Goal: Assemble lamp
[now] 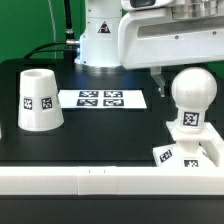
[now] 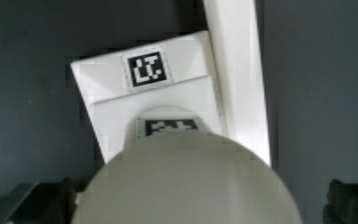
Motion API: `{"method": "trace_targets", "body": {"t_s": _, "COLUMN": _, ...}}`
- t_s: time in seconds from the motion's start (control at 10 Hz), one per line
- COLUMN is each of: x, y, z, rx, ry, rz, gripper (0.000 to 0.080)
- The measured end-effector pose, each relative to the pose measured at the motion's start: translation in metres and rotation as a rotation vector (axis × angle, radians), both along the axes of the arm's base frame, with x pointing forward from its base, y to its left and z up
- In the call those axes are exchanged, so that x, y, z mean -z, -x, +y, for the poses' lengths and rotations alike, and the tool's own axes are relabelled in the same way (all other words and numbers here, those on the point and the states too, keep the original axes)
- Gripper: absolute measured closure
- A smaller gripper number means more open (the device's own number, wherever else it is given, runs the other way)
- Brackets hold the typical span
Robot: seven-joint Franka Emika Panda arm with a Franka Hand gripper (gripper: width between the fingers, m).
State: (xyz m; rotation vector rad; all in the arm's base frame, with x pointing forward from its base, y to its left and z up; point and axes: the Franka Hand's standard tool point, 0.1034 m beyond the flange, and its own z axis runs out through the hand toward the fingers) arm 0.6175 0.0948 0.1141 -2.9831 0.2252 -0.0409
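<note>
My tool [image 2: 190, 200] is wide open and holds nothing, one of its fingers [image 2: 37, 200] on each side of the bulb [image 1: 190, 92]. The bulb stands upright on the base [image 1: 178, 153] at the exterior view's lower right. The shade [image 1: 38, 100] sits on the bench [image 1: 100, 135] at middle left.

Open tabletop [image 1: 110, 135] between shade [image 1: 38, 98] and bulb [image 1: 190, 97]; white rail [image 1: 100, 180] blocks table edge beside bulb.
</note>
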Motion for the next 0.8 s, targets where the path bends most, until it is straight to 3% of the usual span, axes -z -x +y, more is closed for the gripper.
{"method": "trace_targets", "body": {"t_s": 0.1, "x": 0.0, "y": 0.0, "z": -0.0002, "rx": -0.064, "ry": 0.003, "rz": -0.009, "gripper": 0.0101}}
{"method": "trace_targets", "body": {"t_s": 0.7, "x": -0.0029, "y": -0.0066, "z": -0.0038, "rx": -0.767, "ry": 0.134, "rz": -0.109, "gripper": 0.0101}}
{"method": "trace_targets", "body": {"t_s": 0.8, "x": -0.0028, "y": -0.0064, "z": -0.0044, "rx": -0.793, "ry": 0.135, "rz": -0.111, "gripper": 0.0101}}
